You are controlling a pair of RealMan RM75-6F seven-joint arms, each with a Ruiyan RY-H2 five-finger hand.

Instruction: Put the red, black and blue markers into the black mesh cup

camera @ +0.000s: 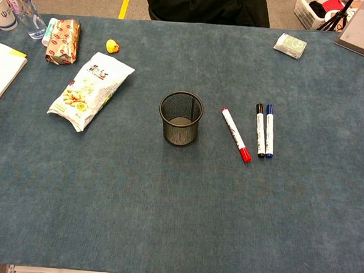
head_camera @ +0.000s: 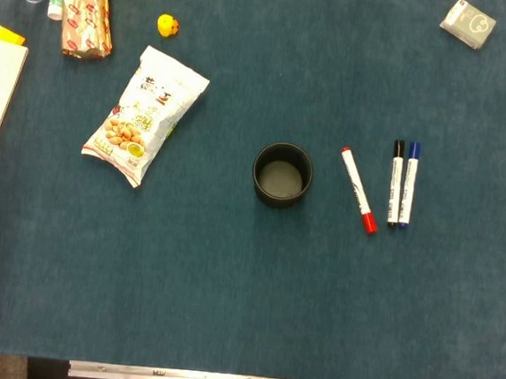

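We are seeing the black mesh cup (camera: 180, 118) standing upright on the blue table (camera: 165, 210), holding nothing. Right of the cup are lying the red marker (camera: 236, 134), then the black marker (camera: 259, 129) and blue marker (camera: 269, 130) side by side. Neither hand is showing.

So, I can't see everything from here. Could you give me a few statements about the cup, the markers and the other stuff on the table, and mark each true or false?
1. The black mesh cup stands upright and holds no markers. True.
2. The red marker lies nearest the cup. True.
3. The black marker and blue marker lie far apart. False: they lie side by side.
4. A robot hand grips the red marker. False: no hand shows.
5. The snack bag lies right of the cup. False: left.
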